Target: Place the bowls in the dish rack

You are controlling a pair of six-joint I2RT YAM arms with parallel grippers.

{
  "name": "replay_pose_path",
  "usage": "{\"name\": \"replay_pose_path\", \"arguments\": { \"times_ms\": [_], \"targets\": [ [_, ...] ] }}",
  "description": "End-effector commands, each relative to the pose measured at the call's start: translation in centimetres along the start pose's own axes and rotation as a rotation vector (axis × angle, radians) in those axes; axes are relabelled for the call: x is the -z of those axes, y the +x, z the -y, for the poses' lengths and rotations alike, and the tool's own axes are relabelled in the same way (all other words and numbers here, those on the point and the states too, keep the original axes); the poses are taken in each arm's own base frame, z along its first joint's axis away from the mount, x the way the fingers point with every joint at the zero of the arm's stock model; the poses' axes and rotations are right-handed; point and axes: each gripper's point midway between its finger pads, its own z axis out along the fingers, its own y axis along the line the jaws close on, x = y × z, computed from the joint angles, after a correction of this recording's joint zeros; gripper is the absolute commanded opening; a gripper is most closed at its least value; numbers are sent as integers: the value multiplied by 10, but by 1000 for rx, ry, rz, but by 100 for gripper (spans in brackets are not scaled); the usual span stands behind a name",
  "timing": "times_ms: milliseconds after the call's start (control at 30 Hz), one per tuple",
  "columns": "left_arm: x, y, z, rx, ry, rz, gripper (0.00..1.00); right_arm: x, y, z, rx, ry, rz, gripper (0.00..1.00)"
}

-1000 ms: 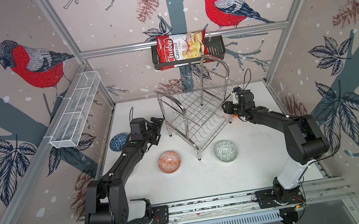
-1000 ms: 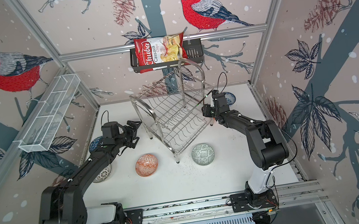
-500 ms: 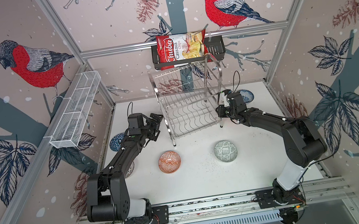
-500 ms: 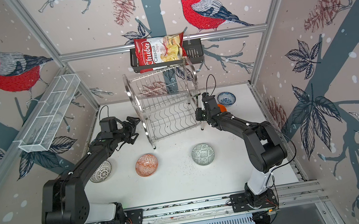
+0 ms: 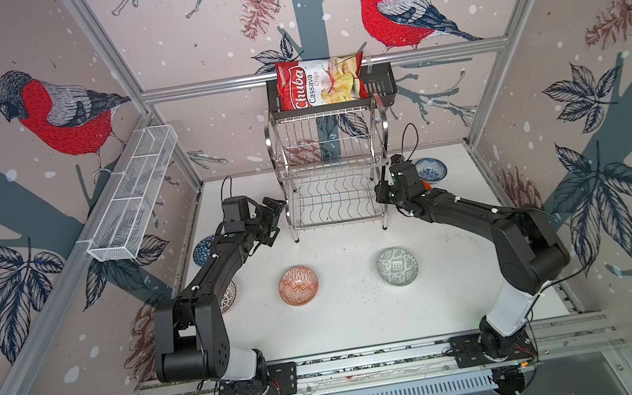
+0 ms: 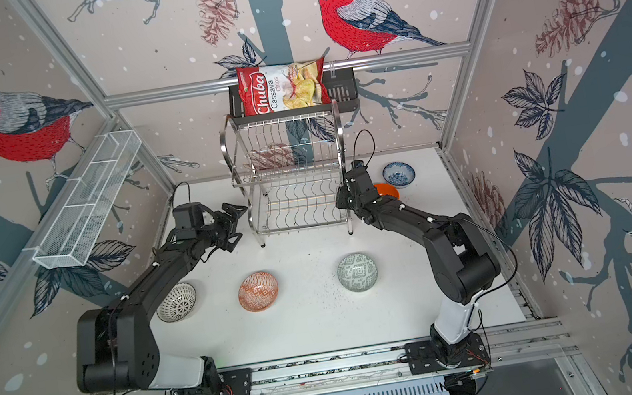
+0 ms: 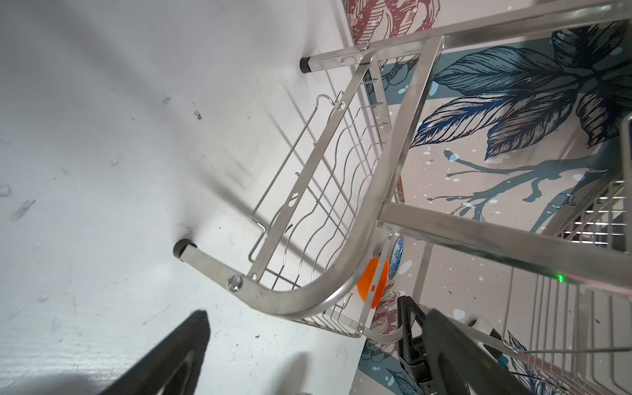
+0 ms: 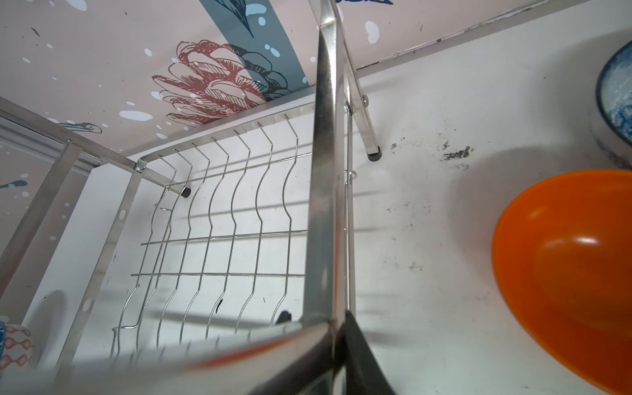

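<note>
In both top views the tall, shiny steel wire dish rack (image 5: 329,167) (image 6: 290,177) stands upright at the back of the white surface (image 5: 356,318). The right tool (image 5: 383,193) (image 6: 342,199) is closed on the rack's right end frame, low down. The left tool (image 5: 276,219) (image 6: 237,224) is wide open, just beside the rack's left end frame. All the bowls lie on the surface, outside the rack. A round orange and white patterned bowl (image 5: 298,285) (image 6: 258,290) and a round grey-green patterned bowl (image 5: 397,267) (image 6: 357,272) sit in front of the rack, well apart from both tools. A plain orange bowl (image 6: 387,190) lies just beside the right tool, with a white and blue flower bowl (image 5: 431,169) (image 6: 398,174) near it. A dark blue bowl (image 5: 204,250) peeks out by the left arm, and a white bowl with black dots (image 6: 176,302) lies partly under that arm. In the left wrist view the rack's curved frame (image 7: 393,191) sits between the spread black fingers (image 7: 178,349). In the right wrist view a steel bar of the rack (image 8: 321,171) runs down to a black finger (image 8: 359,352), and the plain orange bowl (image 8: 564,273) is close by.
</note>
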Motion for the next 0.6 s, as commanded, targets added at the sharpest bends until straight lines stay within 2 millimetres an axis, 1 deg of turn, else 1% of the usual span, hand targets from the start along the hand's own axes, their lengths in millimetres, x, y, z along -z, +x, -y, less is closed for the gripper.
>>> {"name": "replay_pose_path", "arguments": {
  "times_ms": [0, 167, 300, 433, 567],
  "targets": [
    [5, -1, 0, -32, -6, 1, 98, -1, -7, -20, 58, -66, 17, 26],
    [18, -9, -6, -66, -49, 47, 97, -8, -2, -31, 98, -70, 0, 25],
    [23, -10, -11, -77, -80, 57, 97, -13, 3, -38, 108, -80, -15, 25],
    [25, -9, -18, -73, -103, 62, 98, -16, 4, -36, 127, -63, -23, 25],
    [27, -6, -20, -76, -102, 59, 98, -10, 0, -25, 150, -26, -18, 25]
  ]
}}
